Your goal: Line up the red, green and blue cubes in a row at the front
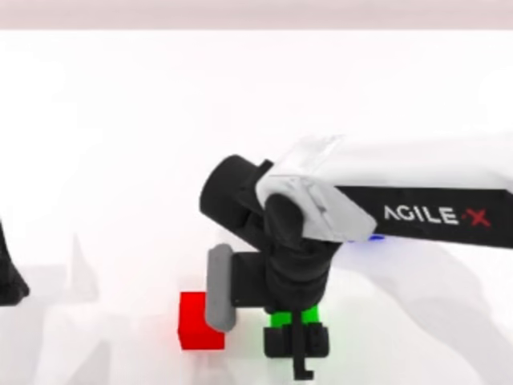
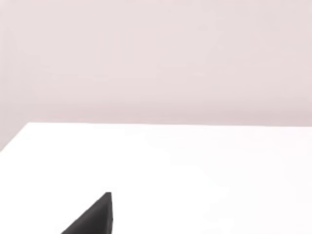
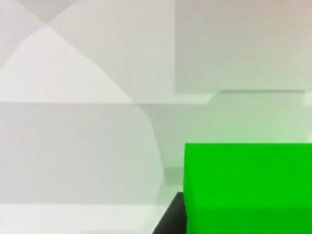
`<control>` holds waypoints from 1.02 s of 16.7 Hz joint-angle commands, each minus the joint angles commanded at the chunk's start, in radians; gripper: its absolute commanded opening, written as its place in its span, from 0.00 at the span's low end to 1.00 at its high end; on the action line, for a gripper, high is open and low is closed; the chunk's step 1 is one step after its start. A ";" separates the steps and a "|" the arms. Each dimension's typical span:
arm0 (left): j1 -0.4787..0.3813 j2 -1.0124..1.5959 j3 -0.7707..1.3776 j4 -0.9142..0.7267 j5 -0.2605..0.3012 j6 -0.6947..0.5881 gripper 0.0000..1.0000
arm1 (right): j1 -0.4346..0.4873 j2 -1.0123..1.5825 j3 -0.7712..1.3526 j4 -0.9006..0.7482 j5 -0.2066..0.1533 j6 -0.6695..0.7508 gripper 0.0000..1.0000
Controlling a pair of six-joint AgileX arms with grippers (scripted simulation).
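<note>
My right hand [image 1: 295, 341] sits low at the front of the desk [image 1: 120, 160], over the green cube [image 1: 282, 318], which fills the lower right corner of its wrist view; whether it grips, I cannot tell. The red cube [image 1: 195, 330] lies just left; a sliver of the blue cube [image 1: 372, 237] shows under the arm. The left arm is parked at the left edge.

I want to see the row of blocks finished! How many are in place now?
The red cube sits alone at the front, so it looks placed. The right gripper is down over the green cube just to its right; that one is in hand. The blue cube only peeks out from under the right arm, farther back, not yet moved. The left arm waits at the left edge.
</note>
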 joint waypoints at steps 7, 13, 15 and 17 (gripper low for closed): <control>0.000 0.000 0.000 0.000 0.000 0.000 1.00 | 0.000 0.000 0.000 0.000 0.000 0.000 1.00; 0.000 0.000 0.000 0.000 0.000 0.000 1.00 | 0.000 0.000 0.000 0.000 0.000 0.000 1.00; 0.000 0.000 0.000 0.000 0.000 0.000 1.00 | -0.001 -0.001 0.000 0.000 0.000 0.000 1.00; 0.000 0.000 0.000 0.000 0.000 0.000 1.00 | 0.000 -0.005 0.016 -0.017 0.000 -0.001 1.00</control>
